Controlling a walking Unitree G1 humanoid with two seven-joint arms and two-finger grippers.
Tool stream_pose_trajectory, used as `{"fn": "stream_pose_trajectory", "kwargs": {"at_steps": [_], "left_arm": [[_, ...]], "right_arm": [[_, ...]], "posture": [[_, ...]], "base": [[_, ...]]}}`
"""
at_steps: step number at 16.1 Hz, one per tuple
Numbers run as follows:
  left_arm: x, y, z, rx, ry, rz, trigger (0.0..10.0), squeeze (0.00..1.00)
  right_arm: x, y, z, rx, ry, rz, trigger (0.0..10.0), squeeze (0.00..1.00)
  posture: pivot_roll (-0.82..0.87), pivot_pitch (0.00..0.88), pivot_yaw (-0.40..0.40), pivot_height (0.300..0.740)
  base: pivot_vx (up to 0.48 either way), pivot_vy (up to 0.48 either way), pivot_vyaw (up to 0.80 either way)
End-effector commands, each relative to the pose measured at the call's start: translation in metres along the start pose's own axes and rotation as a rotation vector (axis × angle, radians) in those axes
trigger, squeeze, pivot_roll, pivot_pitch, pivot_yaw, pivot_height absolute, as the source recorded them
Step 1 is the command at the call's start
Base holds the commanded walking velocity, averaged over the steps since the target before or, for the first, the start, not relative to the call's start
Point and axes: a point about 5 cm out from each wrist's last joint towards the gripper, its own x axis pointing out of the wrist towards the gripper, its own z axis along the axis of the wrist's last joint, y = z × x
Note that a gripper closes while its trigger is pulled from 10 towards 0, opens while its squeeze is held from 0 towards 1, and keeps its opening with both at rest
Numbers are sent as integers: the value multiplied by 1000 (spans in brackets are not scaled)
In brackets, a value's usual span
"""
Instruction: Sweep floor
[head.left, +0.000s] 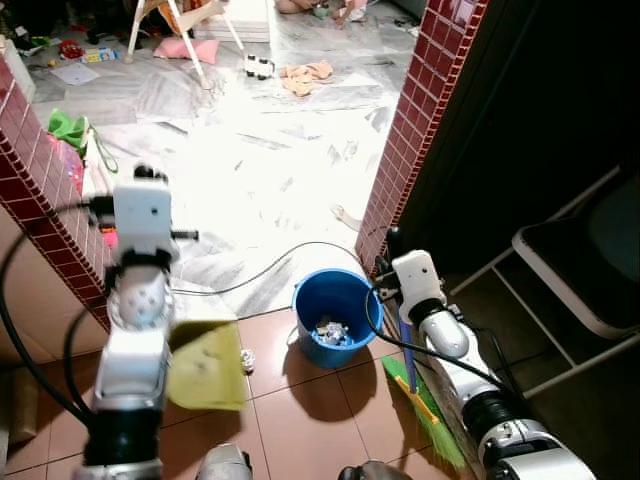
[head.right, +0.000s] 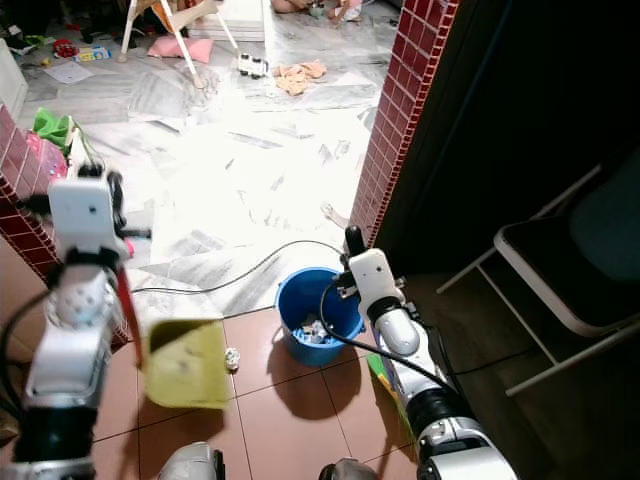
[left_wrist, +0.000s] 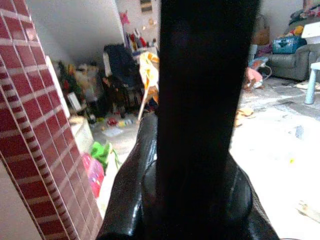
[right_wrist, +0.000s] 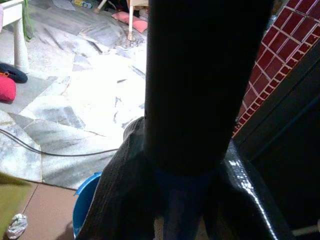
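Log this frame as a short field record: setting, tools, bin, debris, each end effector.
setting: brown tiled floor at a doorway between red brick pillars, marble floor beyond
left end effector: raised, carrying a yellow dustpan that hangs above the tiles
right end effector: beside the bucket, on a blue-handled green broom
bin: blue bucket, trash inside
debris: small crumpled scrap on the tiles, left of the bucket
other: black cable on the marble; folding chair at right
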Motion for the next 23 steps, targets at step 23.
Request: {"fn": "stream_pose_trajectory", "kwargs": {"at_steps": [23], "left_arm": [[-26,-55,-9,-83,88,-162,10000,0]], "right_arm": [[13,14,27,93,-111,53,10000,0]], "posture": [[39,0,-53,740]], "base": [[0,0,469]]}}
